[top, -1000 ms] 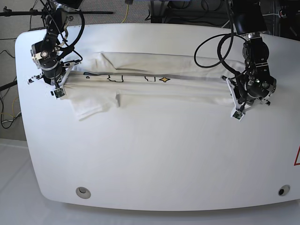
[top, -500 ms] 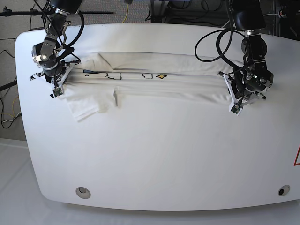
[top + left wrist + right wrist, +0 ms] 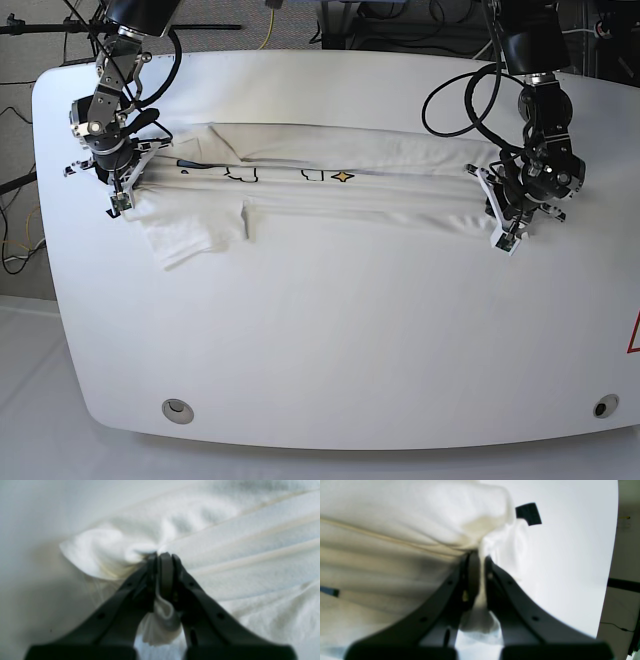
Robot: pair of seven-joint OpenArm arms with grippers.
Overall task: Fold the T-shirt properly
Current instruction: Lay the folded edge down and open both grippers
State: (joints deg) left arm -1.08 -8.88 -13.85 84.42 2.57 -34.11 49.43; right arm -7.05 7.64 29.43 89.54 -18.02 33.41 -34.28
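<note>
The T-shirt (image 3: 330, 185) lies stretched in a long band on the white surface (image 3: 330, 340), the left hand (image 3: 497, 215) and the right hand (image 3: 128, 185) each clenched on one end of it.

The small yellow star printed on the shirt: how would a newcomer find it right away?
On the white oval table, a long white cotton T-shirt stretches between two claws. Midway along its upper fold runs a row of outlined print; the small yellow star ends that row, the only yellow shape there.

The base view looks down on the whole table (image 3: 330, 340) from its front edge; both wrist views sit close above the T-shirt (image 3: 330, 190), which all share.
</note>
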